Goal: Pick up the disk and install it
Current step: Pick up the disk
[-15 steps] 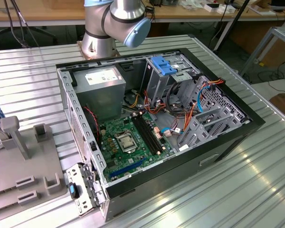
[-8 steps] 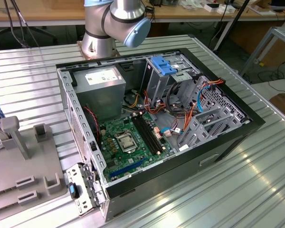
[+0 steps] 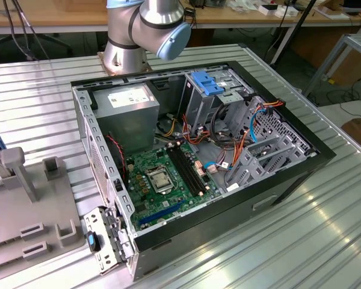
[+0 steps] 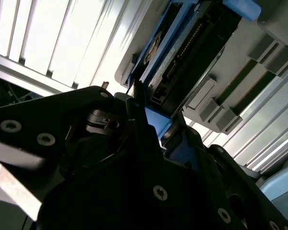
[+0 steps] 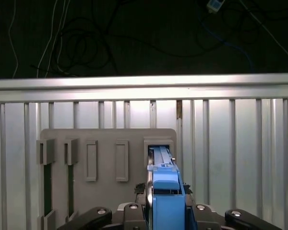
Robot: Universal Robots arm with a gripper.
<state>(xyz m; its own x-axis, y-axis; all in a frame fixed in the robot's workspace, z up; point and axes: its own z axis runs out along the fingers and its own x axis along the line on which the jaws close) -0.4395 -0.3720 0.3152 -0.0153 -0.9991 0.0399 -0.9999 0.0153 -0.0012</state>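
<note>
The disk [image 5: 161, 158] stands on edge in the end slot of the grey holder [image 5: 108, 136], the pincer [image 5: 166, 201] astride it, gripping it; a straight, square lift should avoid binding.

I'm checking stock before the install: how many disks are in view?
1. The disk stands on edge in the end slot of the grey holder. Others may be hidden inside the drive cage.
</note>
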